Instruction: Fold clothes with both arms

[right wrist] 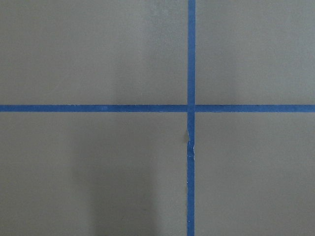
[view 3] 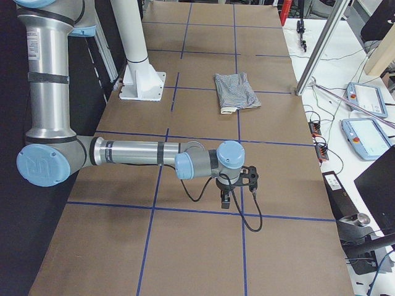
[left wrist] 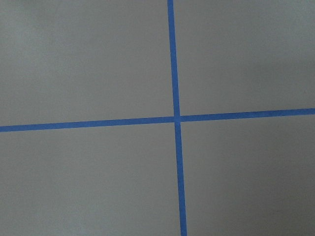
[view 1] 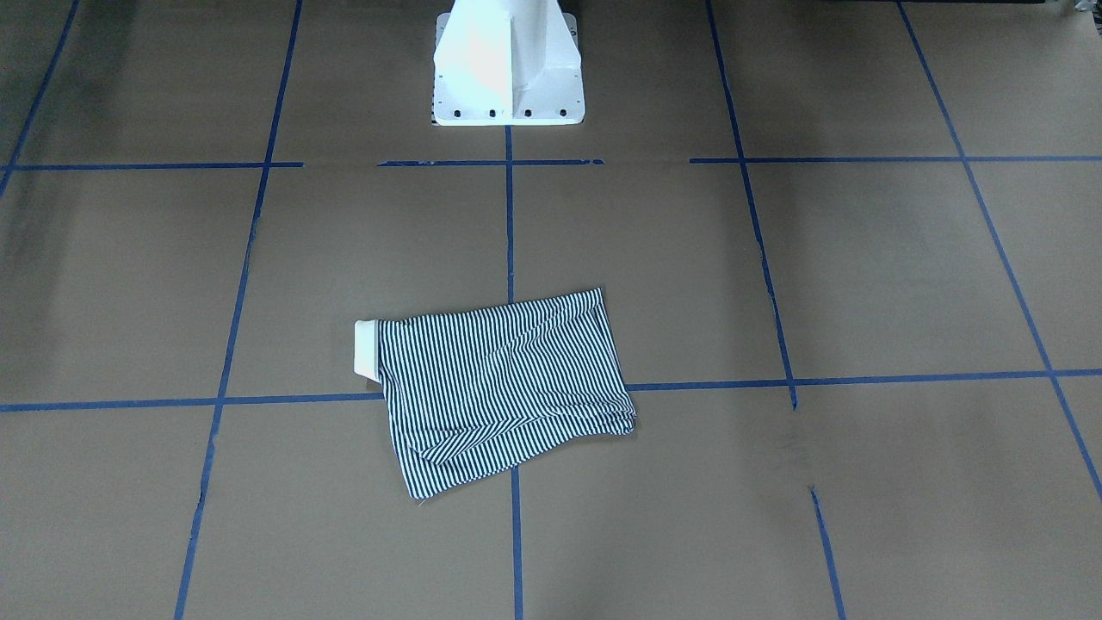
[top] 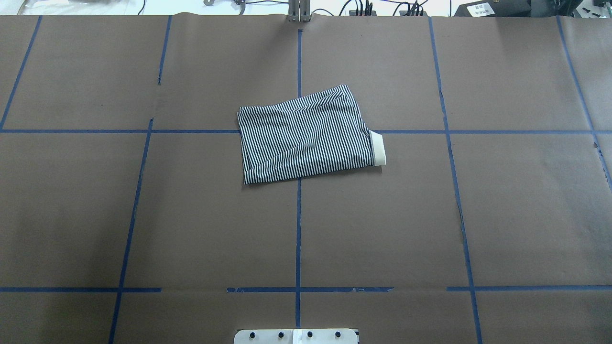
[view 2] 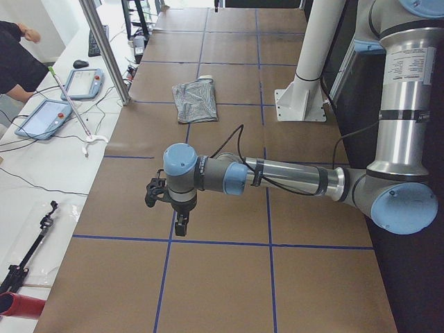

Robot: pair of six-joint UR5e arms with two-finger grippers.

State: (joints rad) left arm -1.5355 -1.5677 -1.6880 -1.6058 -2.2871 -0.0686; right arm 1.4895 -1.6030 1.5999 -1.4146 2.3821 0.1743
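The folded striped polo shirt (top: 306,136) lies mid-table, its collar (top: 377,149) at 3 o'clock overhead. The left gripper (view 2: 180,225) and right gripper (view 3: 226,197) hang well away; clenched or released, I cannot tell. Regrasping could drag the loose layers apart.

Shirt (top: 306,136) on table (top: 143,215), in front of pedestal (view 1: 508,69)
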